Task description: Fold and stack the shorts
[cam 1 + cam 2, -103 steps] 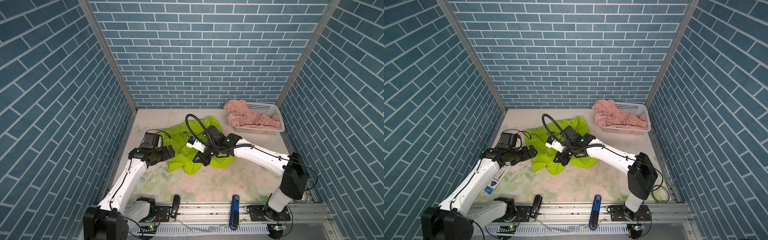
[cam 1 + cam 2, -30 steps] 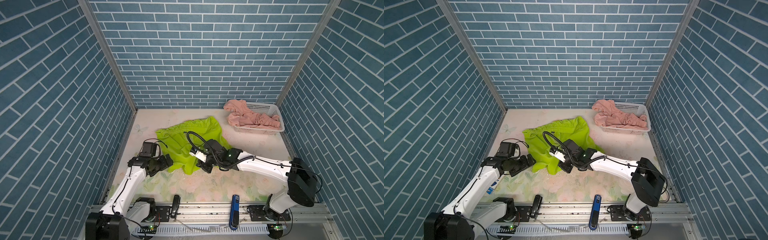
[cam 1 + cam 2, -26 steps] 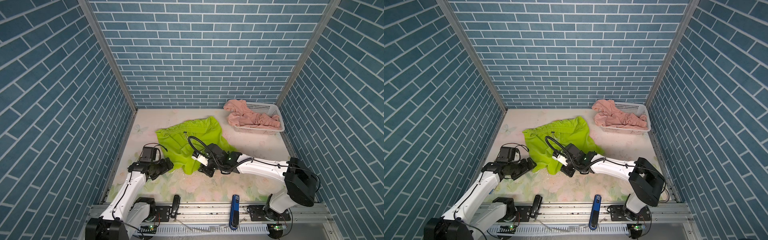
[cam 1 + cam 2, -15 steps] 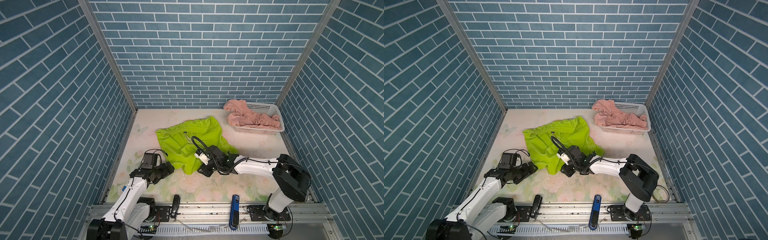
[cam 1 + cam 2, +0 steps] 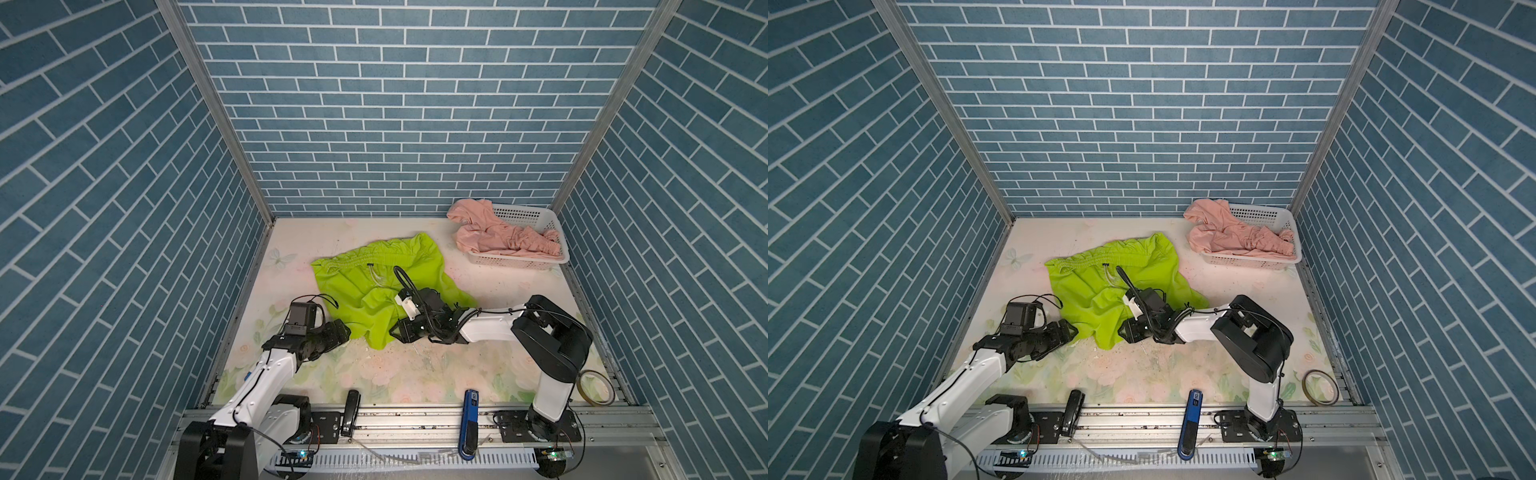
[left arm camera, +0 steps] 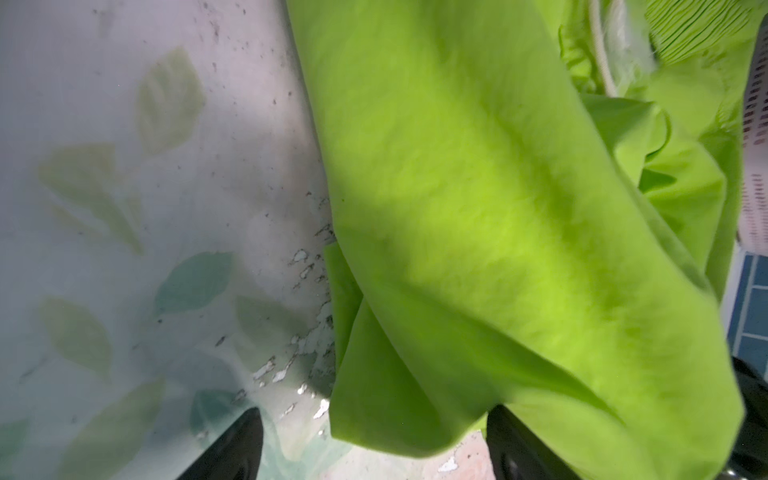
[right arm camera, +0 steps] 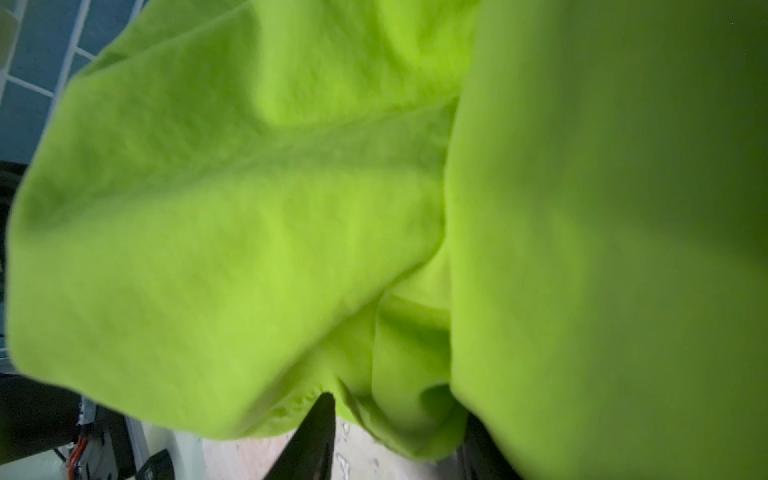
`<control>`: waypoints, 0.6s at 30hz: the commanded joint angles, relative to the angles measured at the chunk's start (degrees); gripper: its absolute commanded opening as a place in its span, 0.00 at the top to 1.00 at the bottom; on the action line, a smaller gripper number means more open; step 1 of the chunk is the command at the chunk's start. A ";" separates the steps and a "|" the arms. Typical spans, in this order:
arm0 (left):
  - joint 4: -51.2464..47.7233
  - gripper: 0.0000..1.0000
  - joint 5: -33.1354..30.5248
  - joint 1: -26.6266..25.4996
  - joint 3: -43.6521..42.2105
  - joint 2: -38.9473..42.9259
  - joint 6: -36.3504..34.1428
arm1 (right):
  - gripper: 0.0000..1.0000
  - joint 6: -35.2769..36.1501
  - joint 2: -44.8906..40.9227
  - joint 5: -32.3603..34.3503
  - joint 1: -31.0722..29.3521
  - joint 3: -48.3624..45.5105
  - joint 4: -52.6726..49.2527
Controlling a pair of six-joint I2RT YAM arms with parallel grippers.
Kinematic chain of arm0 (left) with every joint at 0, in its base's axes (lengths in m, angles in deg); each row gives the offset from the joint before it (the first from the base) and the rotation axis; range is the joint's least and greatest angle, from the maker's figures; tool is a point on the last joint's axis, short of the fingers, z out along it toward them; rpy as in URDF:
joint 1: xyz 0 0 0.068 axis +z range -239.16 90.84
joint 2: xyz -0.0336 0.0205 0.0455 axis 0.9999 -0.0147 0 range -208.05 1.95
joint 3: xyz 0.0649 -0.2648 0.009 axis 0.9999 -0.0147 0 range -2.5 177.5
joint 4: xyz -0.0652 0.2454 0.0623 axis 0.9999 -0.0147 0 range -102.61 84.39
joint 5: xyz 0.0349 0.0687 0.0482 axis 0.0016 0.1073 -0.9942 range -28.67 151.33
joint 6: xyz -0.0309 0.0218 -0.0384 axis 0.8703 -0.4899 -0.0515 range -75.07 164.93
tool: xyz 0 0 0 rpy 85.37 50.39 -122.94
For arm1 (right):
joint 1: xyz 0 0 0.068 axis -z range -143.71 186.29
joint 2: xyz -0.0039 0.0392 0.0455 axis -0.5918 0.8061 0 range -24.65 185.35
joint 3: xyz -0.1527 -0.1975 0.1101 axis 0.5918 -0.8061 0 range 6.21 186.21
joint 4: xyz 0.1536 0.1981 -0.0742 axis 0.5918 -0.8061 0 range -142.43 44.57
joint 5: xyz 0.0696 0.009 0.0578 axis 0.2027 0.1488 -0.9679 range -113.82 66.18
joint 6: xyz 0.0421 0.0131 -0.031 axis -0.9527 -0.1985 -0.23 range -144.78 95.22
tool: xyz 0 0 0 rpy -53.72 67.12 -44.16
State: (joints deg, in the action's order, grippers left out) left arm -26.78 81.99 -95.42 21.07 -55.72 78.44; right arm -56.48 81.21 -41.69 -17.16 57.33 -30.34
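green shorts [image 5: 365, 282] rumpled on table [image 5: 415, 374]; pink shorts [image 5: 494, 243] in basket [image 5: 515, 262]

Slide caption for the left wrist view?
Open jaws of the left gripper flank the hem of the lime-green shorts on the floral tabletop.

lime shorts [image 5: 1092, 291] rumpled, centre; pink shorts [image 5: 1229, 241] in basket [image 5: 1262, 212]; left gripper [image 5: 1070, 329], right gripper [image 5: 1124, 332] at lime hem

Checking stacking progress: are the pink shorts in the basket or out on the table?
In. The pink shorts lie crumpled in the white perforated basket, one end draped over its rim.
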 commanded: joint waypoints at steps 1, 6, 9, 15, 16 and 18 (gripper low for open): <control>-0.53 0.19 -0.52 -0.24 1.86 -2.66 -2.30 | 0.60 -4.39 2.90 0.37 -0.16 1.83 2.18; 2.96 0.56 0.80 -0.33 2.83 -6.20 -0.05 | 0.96 -4.86 3.55 -0.16 -0.12 2.49 2.57; -2.13 0.86 0.79 -0.33 6.63 -6.44 -0.75 | 1.00 -3.68 1.51 0.11 -0.16 3.23 -1.87; -15.13 1.00 2.45 -0.42 12.78 -3.37 -1.70 | 1.00 2.44 -5.91 0.03 -0.16 8.66 -21.69; -16.74 1.00 3.28 -0.42 13.58 -3.07 -1.78 | 1.00 3.40 -7.07 -0.02 -0.16 9.60 -24.63; -19.99 1.00 4.59 -0.42 15.32 -2.17 -1.70 | 1.00 5.22 -9.11 -0.64 -0.03 11.90 -30.62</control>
State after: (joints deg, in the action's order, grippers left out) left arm -38.21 84.18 -95.57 34.41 -59.04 77.48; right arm -55.74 76.36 -41.69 -17.16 65.89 -49.14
